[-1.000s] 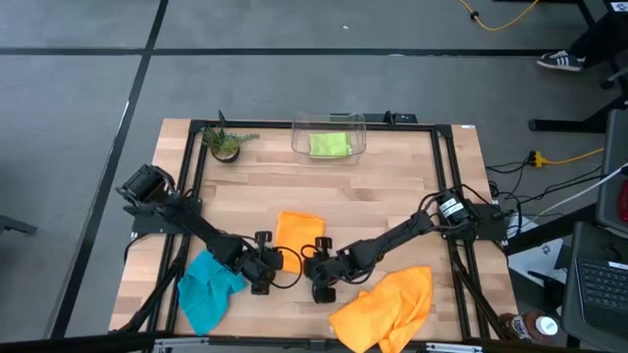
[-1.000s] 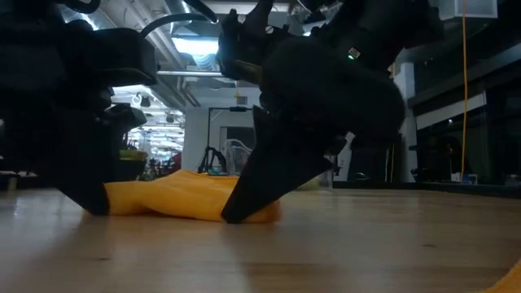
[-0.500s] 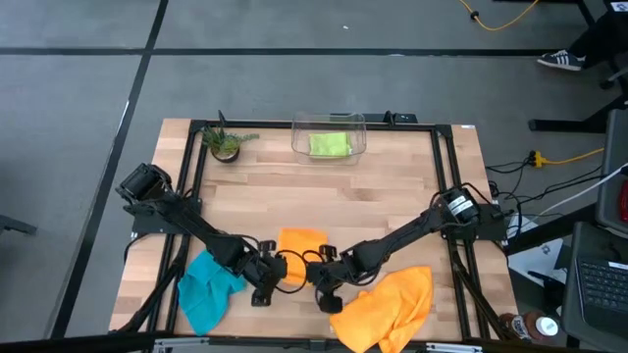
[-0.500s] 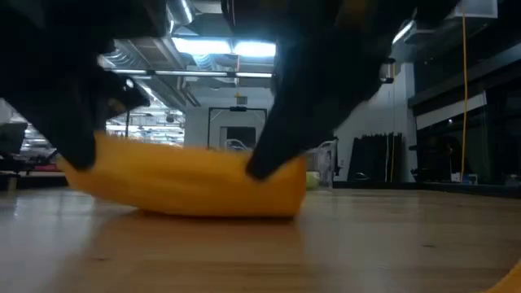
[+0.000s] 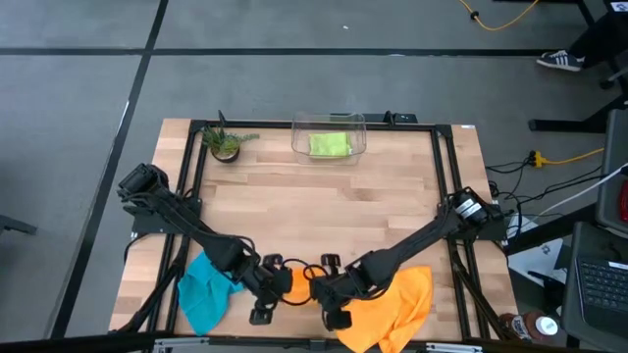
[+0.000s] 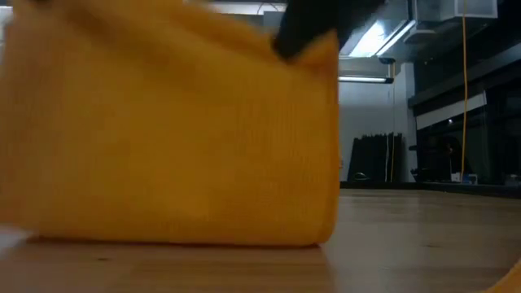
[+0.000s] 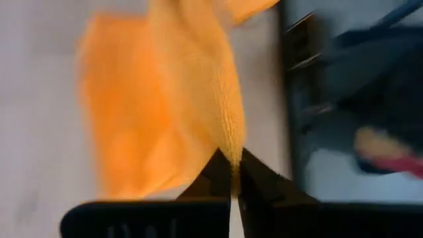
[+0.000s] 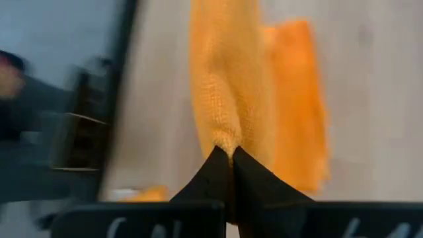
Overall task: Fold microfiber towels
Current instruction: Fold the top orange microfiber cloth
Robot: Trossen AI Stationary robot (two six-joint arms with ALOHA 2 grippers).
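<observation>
An orange towel (image 5: 296, 282) is held up between my two grippers near the table's near edge. In the low view it hangs as a broad sheet (image 6: 163, 138) and its lower edge (image 6: 179, 241) is at the tabletop. My left gripper (image 5: 271, 292) and my right gripper (image 5: 324, 294) are both shut on it. A second orange towel (image 5: 394, 304) lies crumpled at the near right, and a teal towel (image 5: 206, 290) lies at the near left. A lime green towel (image 5: 330, 144) lies in the clear bin at the far edge. My left gripper pinches an edge of the orange towel (image 7: 231, 155) between its two shut fingers, from above. The cloth hangs below the fingers and its lower part (image 7: 125, 125) lies on the table. My right gripper pinches a bunched edge of the same towel (image 8: 226, 139) between its two shut fingers, from above. The cloth hangs below the fingers and its lower part (image 8: 297, 106) lies on the table.
A small potted plant (image 5: 226, 144) stands at the far left and the clear bin (image 5: 329, 132) at the far middle. A black frame (image 5: 191, 176) runs round the table. Bare wood (image 5: 314, 206) lies in the middle of the table.
Both grippers have gone toward the table's near edge and up, shut on the orange towel. The towel has been drawn toward the near edge and its held edge lifted, so it now hangs as a sheet close to the low camera.
</observation>
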